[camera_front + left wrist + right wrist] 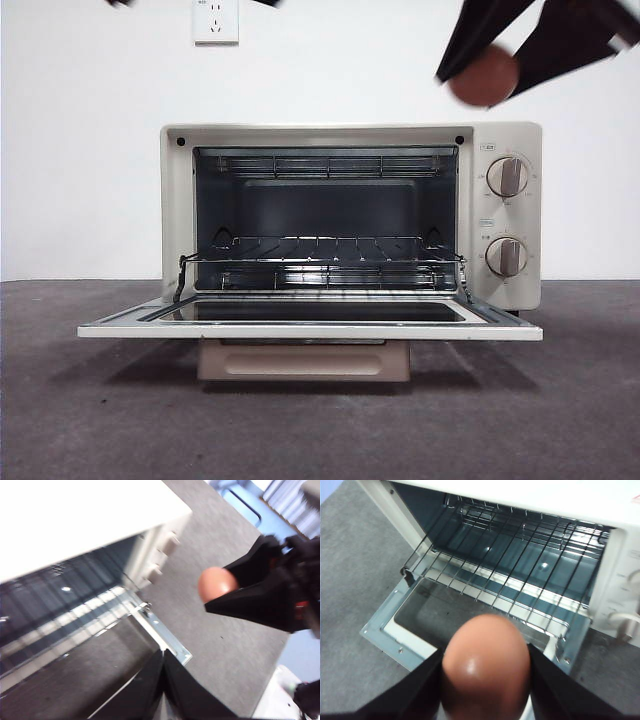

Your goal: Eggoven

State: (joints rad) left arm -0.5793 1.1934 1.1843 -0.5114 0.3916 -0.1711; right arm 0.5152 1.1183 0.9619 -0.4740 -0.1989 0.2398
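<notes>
Right gripper (486, 680) was clamped on the egg (484, 76), high at two o'clock above the oven (350, 215), whose door (310, 325) lay open. Judging from this, it should descend slowly and set the egg mid-rack (520, 575), between wires. Left gripper (162, 680) was moving with jaws together near the door's corner. Both arms were cut off in the front view.

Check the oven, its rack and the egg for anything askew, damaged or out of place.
Nothing stands out. The oven sits square with its door folded flat open, and the wire rack lies level inside. The egg is whole, clamped in the right gripper above the oven's knob side. The left gripper hangs over the door, holding nothing.
</notes>
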